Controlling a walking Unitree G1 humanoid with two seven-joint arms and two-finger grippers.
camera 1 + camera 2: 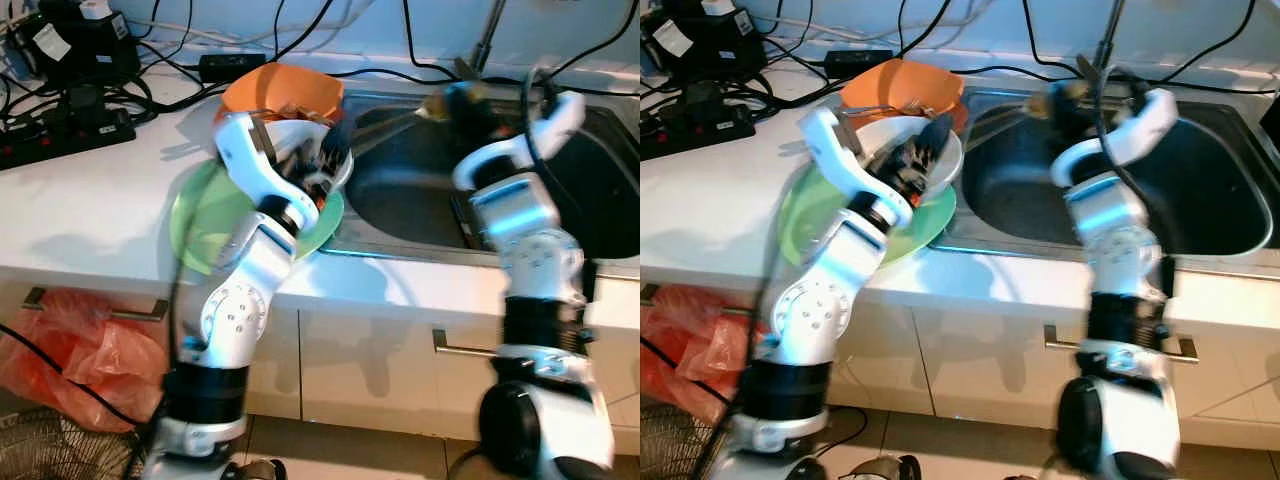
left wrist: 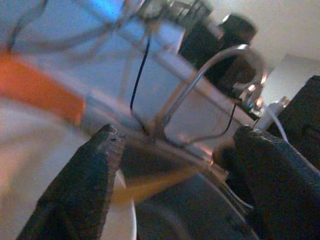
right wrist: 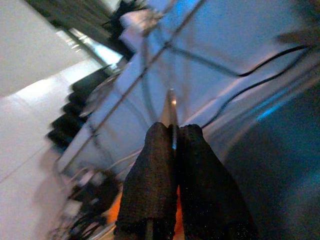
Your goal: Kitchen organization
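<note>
Right gripper (image 3: 172, 145), clamped on a thin wooden utensil (image 3: 170, 107) over the steel sink (image 1: 400, 210); slippage risk. Left gripper (image 2: 175, 165), fingers apart at the white bowl (image 1: 940, 150), 9 o'clock of sink, may tip it.

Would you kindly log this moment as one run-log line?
left gripper: open, at white bowl on green plate | right gripper: shut on utensil, over sink | orange plate: behind bowl

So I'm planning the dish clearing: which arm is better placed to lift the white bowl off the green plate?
Left. The left gripper hangs open right at the white bowl on the green plate, while the right gripper is over the sink, shut on a thin wooden utensil.
</note>
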